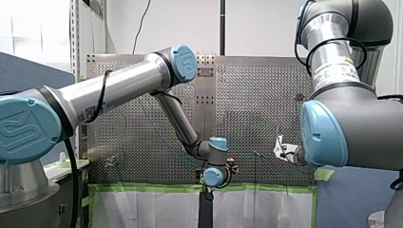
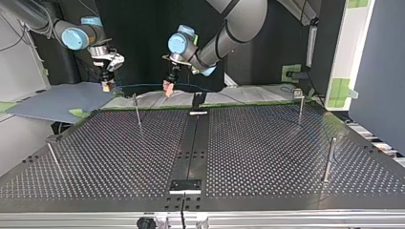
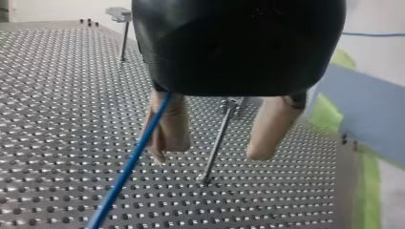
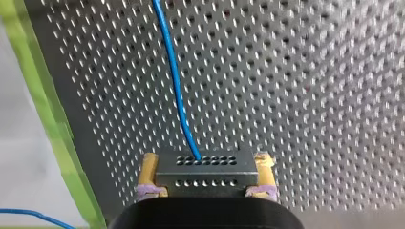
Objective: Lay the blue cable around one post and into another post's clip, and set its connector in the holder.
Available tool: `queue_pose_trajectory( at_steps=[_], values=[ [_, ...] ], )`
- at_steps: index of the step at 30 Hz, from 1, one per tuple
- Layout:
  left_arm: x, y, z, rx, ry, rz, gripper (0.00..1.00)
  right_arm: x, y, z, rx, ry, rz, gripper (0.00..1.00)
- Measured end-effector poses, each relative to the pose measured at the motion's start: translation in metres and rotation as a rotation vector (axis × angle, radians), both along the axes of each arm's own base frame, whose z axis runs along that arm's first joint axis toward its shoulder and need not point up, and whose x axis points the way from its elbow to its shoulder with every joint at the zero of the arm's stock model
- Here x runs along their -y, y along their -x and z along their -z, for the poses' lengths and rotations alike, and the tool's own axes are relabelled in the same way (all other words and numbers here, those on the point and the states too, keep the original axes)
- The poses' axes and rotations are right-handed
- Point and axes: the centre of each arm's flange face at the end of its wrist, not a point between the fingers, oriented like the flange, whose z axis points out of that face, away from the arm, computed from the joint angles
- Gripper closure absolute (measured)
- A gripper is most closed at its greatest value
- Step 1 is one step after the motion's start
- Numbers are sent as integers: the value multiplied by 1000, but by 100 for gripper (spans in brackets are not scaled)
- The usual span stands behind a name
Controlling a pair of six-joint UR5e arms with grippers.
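The thin blue cable (image 4: 177, 95), light and limp, will likely sag unless kept taut; its rigid black perforated connector (image 4: 205, 177) is the surest hold. My right end effector (image 4: 207, 163) is clamped on that connector over the perforated metal bench (image 4: 310, 71). My left end effector (image 3: 210, 150) stands apart, cable against one beige pad (image 3: 167, 129).

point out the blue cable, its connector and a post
blue cable (image 4: 175, 81), right wrist view, middle of the strand
connector (image 4: 207, 179), right wrist view, front face
post (image 3: 217, 143), left wrist view, mid shaft
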Motion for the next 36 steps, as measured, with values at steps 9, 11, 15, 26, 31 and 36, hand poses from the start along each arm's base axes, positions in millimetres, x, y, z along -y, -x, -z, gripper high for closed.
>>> queue_pose_trajectory(
  at_steps=[9,11,15,26,31,36],
  values=[
    [7,-4,-9,73,49,-23,100,11,19,-2,18,31,73,98],
    [11,-3,-11,95,51,-21,100,14,23,-3,27,42,82,98],
    [16,-2,-15,136,50,-15,100,21,31,-6,47,70,105,98],
    [27,7,-18,175,23,6,100,44,43,-17,83,106,133,98],
    [31,9,-20,190,33,15,100,48,47,-18,81,115,149,98],
    [32,8,-21,195,38,20,100,55,52,-10,71,110,166,98]
  ],
)
